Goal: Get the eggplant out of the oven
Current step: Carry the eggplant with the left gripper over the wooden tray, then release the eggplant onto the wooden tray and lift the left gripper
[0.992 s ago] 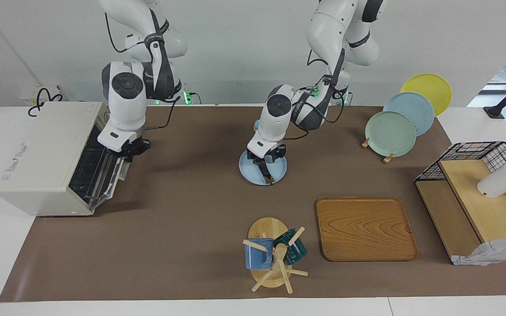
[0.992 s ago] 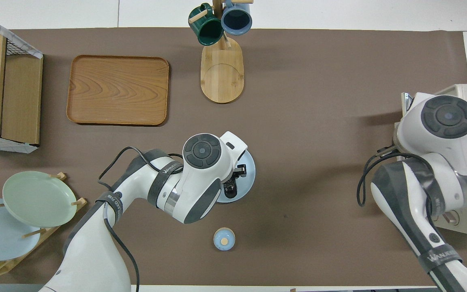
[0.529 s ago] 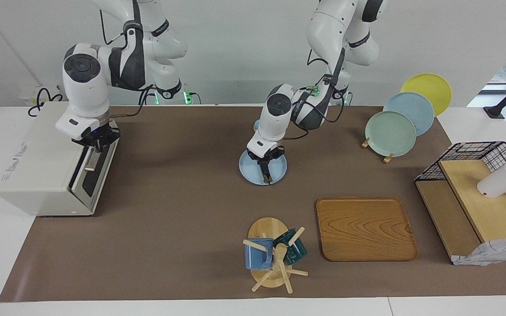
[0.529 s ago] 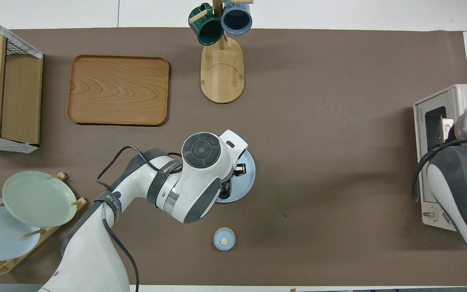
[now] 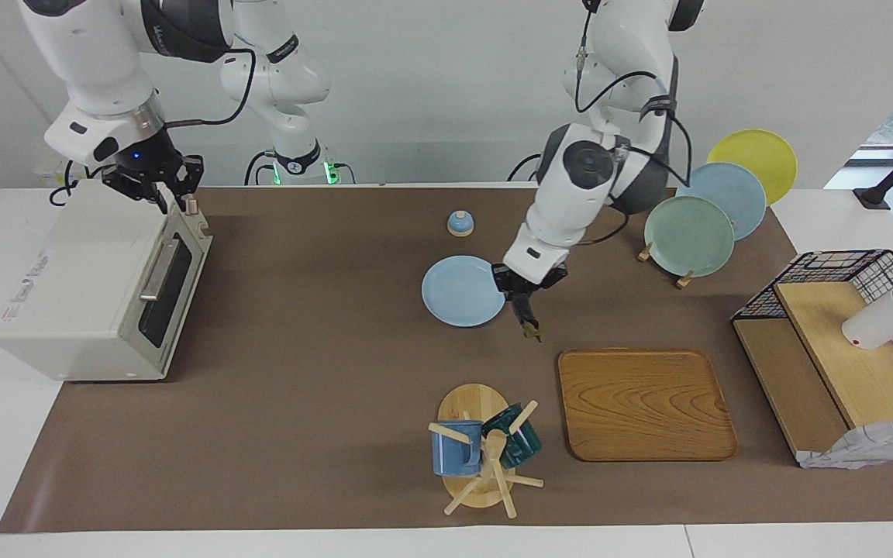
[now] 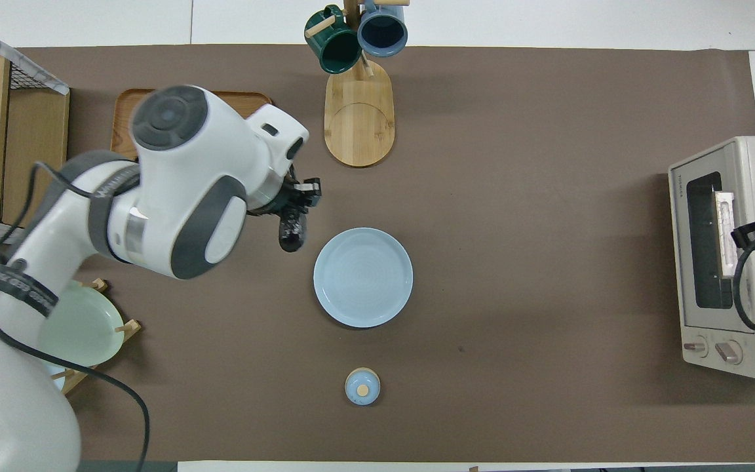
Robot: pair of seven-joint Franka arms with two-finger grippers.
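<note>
The eggplant [image 5: 528, 319] is gripped tight by the left gripper [image 5: 525, 298] at middle frame, hanging long-end down over the mat, between the blue plate [image 5: 458, 298] and tray [image 5: 646, 403]. The oven [image 5: 98, 283] is seen shut at far left, with the right gripper [image 5: 156, 186] above it

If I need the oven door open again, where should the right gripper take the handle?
Grip the metal bar handle at its middle. The oven door is shut and upright, and the bar stands off its upper part, running level. Coming in from the door's front, one finger above the bar and one below, looks best. The right gripper hovers over the oven's top front edge.
</note>
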